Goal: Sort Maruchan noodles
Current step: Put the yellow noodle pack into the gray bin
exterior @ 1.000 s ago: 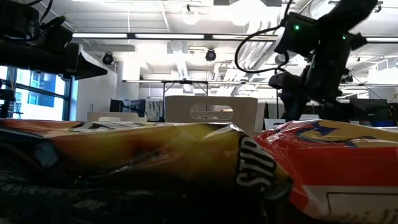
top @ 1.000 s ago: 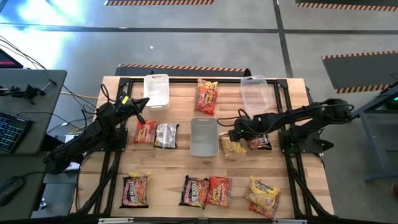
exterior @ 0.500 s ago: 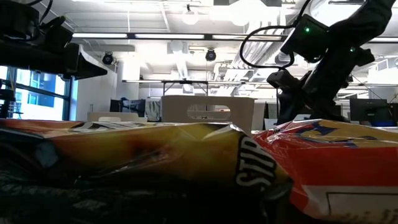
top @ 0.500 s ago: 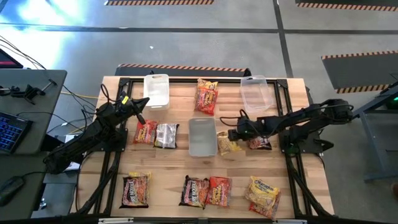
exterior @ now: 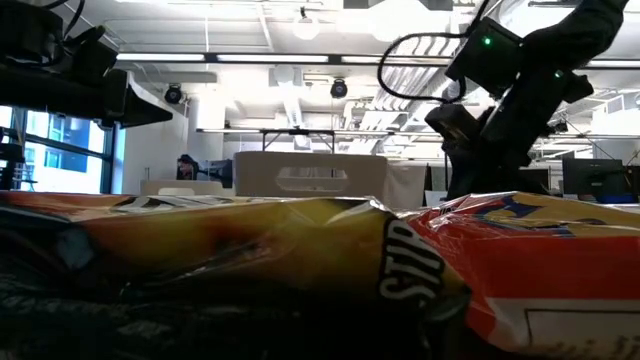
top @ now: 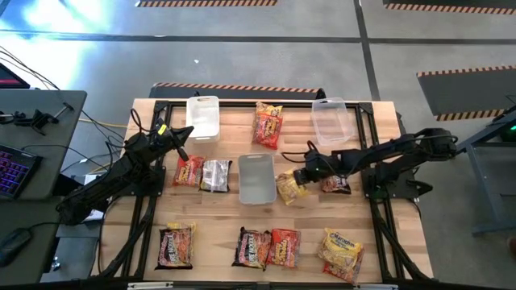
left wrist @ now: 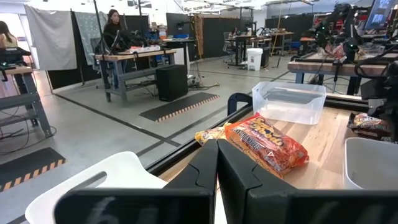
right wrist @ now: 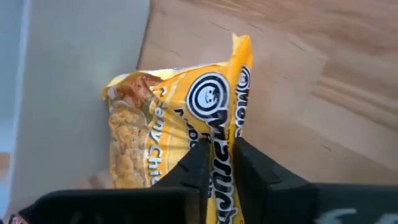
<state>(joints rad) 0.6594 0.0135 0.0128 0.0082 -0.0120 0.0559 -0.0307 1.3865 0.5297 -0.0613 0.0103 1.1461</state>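
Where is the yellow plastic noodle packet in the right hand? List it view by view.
High view: yellow plastic noodle packet, centre, beside the clear rectangular plastic bin.
Low view: not visible.
Left wrist view: not visible.
Right wrist view: packet pinched by the right hand.
Shared landmark: the clear bin.

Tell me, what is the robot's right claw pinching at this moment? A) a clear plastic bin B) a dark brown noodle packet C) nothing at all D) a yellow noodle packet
D: the right wrist view shows the right claw closed on an edge of the yellow noodle packet, which lies beside the clear middle bin on the table.
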